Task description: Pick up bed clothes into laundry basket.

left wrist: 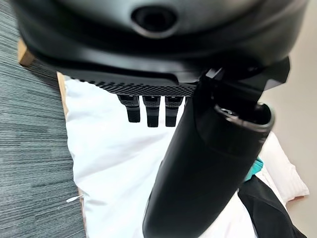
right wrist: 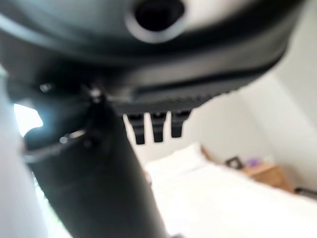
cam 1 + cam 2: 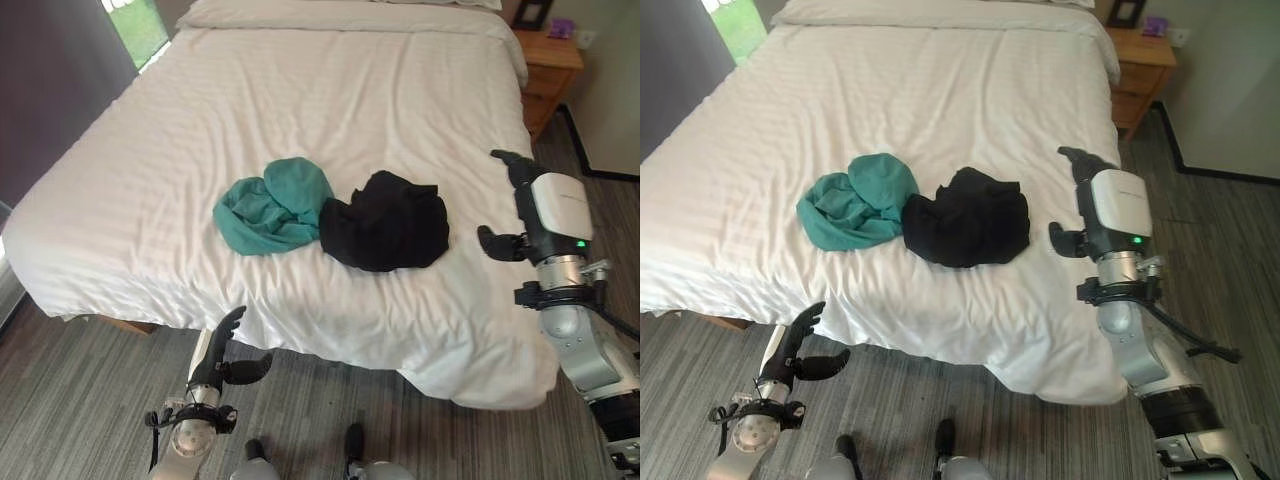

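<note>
A teal garment (image 3: pixel 272 207) and a black garment (image 3: pixel 386 222) lie bunched side by side, touching, on the white bed (image 3: pixel 300 100). The black one (image 1: pixel 270 210) also shows in the left wrist view beside a sliver of teal. My left hand (image 3: pixel 222 360) hangs open below the bed's near edge, over the floor, holding nothing. At the bed's right edge my right hand (image 3: pixel 515 205) is raised and open, to the right of the black garment and apart from it.
A wooden nightstand (image 3: pixel 550 70) stands at the far right of the bed, with small things on top. Grey striped carpet (image 3: pixel 70 400) lies in front of the bed and along its right side. A dark curtain (image 3: pixel 50 80) hangs at the far left.
</note>
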Motion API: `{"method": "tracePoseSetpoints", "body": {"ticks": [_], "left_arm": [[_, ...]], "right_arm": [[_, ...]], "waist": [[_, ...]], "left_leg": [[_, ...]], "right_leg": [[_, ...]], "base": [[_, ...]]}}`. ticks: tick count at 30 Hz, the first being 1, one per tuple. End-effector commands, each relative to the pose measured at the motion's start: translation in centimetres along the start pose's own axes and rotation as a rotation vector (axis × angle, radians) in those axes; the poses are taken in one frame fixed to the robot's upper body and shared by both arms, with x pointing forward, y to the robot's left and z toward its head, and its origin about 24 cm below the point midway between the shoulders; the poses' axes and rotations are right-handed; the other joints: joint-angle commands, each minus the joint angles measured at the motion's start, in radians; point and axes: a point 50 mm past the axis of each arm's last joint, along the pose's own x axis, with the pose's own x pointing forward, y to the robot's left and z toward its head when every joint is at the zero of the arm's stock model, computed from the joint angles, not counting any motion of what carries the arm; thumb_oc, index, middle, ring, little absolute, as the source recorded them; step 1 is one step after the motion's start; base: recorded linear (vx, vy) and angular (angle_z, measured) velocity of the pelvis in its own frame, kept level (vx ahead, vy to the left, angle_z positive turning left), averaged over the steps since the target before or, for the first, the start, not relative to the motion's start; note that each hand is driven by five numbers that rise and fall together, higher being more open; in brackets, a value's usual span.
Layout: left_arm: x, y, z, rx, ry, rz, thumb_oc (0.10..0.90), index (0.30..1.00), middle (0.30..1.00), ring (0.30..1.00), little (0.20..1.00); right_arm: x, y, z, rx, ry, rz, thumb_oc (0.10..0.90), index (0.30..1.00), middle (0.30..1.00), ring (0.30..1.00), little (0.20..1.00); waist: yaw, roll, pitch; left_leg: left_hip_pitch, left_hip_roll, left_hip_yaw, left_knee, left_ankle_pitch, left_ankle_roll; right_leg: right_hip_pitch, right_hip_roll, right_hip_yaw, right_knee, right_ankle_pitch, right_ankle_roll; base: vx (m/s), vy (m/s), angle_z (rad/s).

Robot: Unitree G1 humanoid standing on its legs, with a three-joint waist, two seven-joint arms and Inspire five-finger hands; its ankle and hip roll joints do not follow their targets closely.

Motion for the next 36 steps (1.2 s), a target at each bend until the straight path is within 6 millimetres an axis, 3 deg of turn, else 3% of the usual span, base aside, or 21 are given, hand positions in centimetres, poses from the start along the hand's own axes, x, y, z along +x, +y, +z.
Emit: {"method": "tracePoseSetpoints", "body": {"ticks": [1, 3, 9, 13, 14, 15, 18, 23, 25, 27, 28, 30, 32, 33, 36], "left_arm": [[0.2, 1.8, 3.0, -0.019, -0.18, 0.052, 0.8, 0.9, 0.9, 0.9, 0.9], [0.1, 1.6, 2.5, -0.021, -0.157, 0.031, 0.8, 0.9, 0.9, 0.9, 0.9], [0.3, 1.7, 2.3, 0.011, -0.153, 0.014, 0.8, 0.9, 0.9, 0.9, 0.9], [1.3, 2.5, 2.6, 0.043, -0.165, 0.022, 0.8, 0.9, 0.9, 0.9, 0.9], [1.8, 2.8, 2.2, 0.052, -0.139, 0.037, 0.8, 0.9, 0.9, 0.9, 0.9], [1.8, 2.8, 2.2, 0.051, -0.14, 0.038, 0.8, 0.9, 0.9, 0.9, 0.9], [2.5, 3.3, 0.9, 0.079, -0.068, 0.056, 0.8, 0.9, 0.9, 0.9, 0.9], [2.1, 4.9, -2.8, 0.088, 0.122, 0.172, 0.8, 0.9, 0.9, 0.9, 0.9], [1.5, 6.8, -4.7, 0.036, 0.224, 0.28, 0.8, 0.9, 0.9, 0.9, 0.9], [1.3, 7.7, -5.4, 0.027, 0.266, 0.324, 0.8, 0.9, 0.9, 0.9, 0.9], [1.2, 10.3, -5.8, 0.029, 0.304, 0.429, 0.8, 0.9, 0.9, 0.9, 0.9], [0.5, 16.1, -4.6, 0.149, 0.297, 0.668, 0.8, 0.9, 0.9, 0.9, 0.9], [0.4, 19.4, -2.8, 0.272, 0.264, 0.817, 0.8, 0.9, 0.9, 0.9, 0.9], [0.5, 19.4, -2.7, 0.276, 0.26, 0.815, 0.8, 0.9, 0.9, 0.9, 0.9], [0.8, 22.2, 0.9, 0.331, 0.143, 0.971, 0.8, 0.9, 0.9, 0.9, 0.9]], "right_arm": [[3.2, -3.9, 0.4, -0.08, -0.053, -0.119, 0.8, 0.9, 0.9, 0.9, 0.9], [4.2, -3.3, 0.3, -0.112, -0.04, -0.073, 0.8, 0.9, 0.9, 0.9, 0.9], [5.6, -2.1, 0.2, -0.152, -0.017, -0.018, 0.8, 0.9, 0.9, 0.9, 0.9], [6.6, -1.5, -1.3, -0.164, 0.093, 0.009, 0.8, 0.9, 0.9, 0.9, 0.9], [6.2, -0.3, -2.7, -0.137, 0.186, 0.049, 0.8, 0.9, 0.9, 0.9, 0.9], [6.3, -0.4, -2.7, -0.136, 0.186, 0.047, 0.43, 0.345, 0.345, 0.345, 0.345], [5.5, 0.5, -4.2, -0.133, 0.276, 0.101, 0.4, 0.3, 0.3, 0.3, 0.3], [7.6, -5.5, -2.8, -0.105, 0.185, -0.089, 0.4, 0.3, 0.3, 0.3, 0.3], [7.5, -8.7, -2.5, -0.102, 0.14, -0.183, 0.4, 0.3, 0.3, 0.3, 0.3], [7.1, -9.8, -2.5, -0.106, 0.127, -0.218, 0.4, 0.3, 0.3, 0.3, 0.3], [6.5, -12.3, -3.1, -0.122, 0.13, -0.281, 0.4, 0.3, 0.3, 0.3, 0.3], [4.1, -15.2, -3.8, -0.13, 0.112, -0.396, 0.4, 0.3, 0.3, 0.3, 0.3], [2.0, -16.2, -4.6, -0.105, 0.114, -0.476, 0.4, 0.3, 0.3, 0.3, 0.3], [1.8, -16.2, -4.7, -0.105, 0.119, -0.478, 0.4, 0.3, 0.3, 0.3, 0.3], [-2.7, -14.4, -9.0, 0.003, 0.311, -0.549, 0.4, 0.3, 0.3, 0.3, 0.3]], "waist": [[0.054, 0.007, -0.073], [0.066, 0.017, -0.081], [0.089, 0.018, -0.076], [0.104, 0.023, -0.033], [0.105, 0.031, -0.028], [0.103, 0.031, -0.03], [0.101, 0.042, -0.026], [0.067, 0.043, -0.04], [0.046, 0.038, -0.055], [0.04, 0.038, -0.066], [0.028, 0.034, -0.077], [-0.003, 0.031, -0.11], [-0.027, 0.031, -0.128], [-0.022, 0.029, -0.128], [-0.054, 0.03, -0.151]], "left_leg": [[-0.013, -0.061, -0.093, -0.013, -0.02, 0.044], [0.006, -0.044, -0.079, -0.074, -0.004, 0.041], [-0.009, -0.03, -0.077, -0.08, 0.01, 0.022], [-0.072, -0.03, -0.079, -0.08, 0.022, 0.008], [-0.101, -0.033, -0.082, -0.08, 0.024, 0.005], [-0.105, -0.033, -0.083, -0.08, 0.024, 0.005], [-0.129, -0.036, -0.089, -0.08, 0.025, 0.006], [-0.083, -0.052, -0.078, -0.08, -0.001, 0.022], [-0.05, -0.06, -0.072, -0.08, -0.021, 0.025], [-0.044, -0.061, -0.069, -0.08, -0.025, 0.029], [-0.026, -0.065, -0.065, -0.08, -0.036, 0.033], [0.016, -0.069, -0.052, -0.08, -0.064, 0.037], [0.038, -0.072, -0.045, -0.08, -0.081, 0.04], [0.035, -0.071, -0.046, -0.08, -0.076, 0.041], [0.062, -0.072, -0.04, -0.08, -0.096, 0.049]], "right_leg": [[0.055, -0.092, 0.111, 0.006, -0.108, 0.147], [0.07, -0.079, 0.106, 0.005, -0.124, 0.145], [0.051, -0.069, 0.093, 0.005, -0.132, 0.147], [-0.023, -0.071, 0.078, 0.005, -0.113, 0.155], [-0.052, -0.073, 0.069, 0.005, -0.107, 0.159], [-0.055, -0.073, 0.068, 0.005, -0.107, 0.159], [-0.071, -0.081, 0.053, 0.005, -0.109, 0.166], [-0.048, -0.105, 0.068, 0.005, -0.106, 0.177], [-0.028, -0.12, 0.074, 0.005, -0.106, 0.188], [-0.027, -0.124, 0.077, 0.005, -0.099, 0.19], [-0.017, -0.132, 0.082, 0.005, -0.096, 0.196], [0.008, -0.146, 0.091, 0.005, -0.098, 0.206], [0.02, -0.154, 0.097, 0.005, -0.098, 0.213], [0.017, -0.153, 0.097, 0.005, -0.093, 0.212], [0.032, -0.161, 0.107, 0.005, -0.095, 0.218]], "base": [[0.26, 0.0, 0.03], [0.27, 0.04, -0.09], [0.08, 0.012, 0.02], [-0.1, 0.011, 0.25], [-0.07, 0.03, 0.25], [-0.04, 0.034, 0.19], [0.0, 0.037, 0.13], [0.02, 0.076, 0.04], [0.07, 0.073, -0.04], [0.05, 0.042, -0.07], [0.1, 0.049, -0.01], [0.13, 0.051, -0.09], [0.06, 0.016, 0.0], [0.04, 0.004, 0.08], [0.04, -0.013, -0.14]]}}
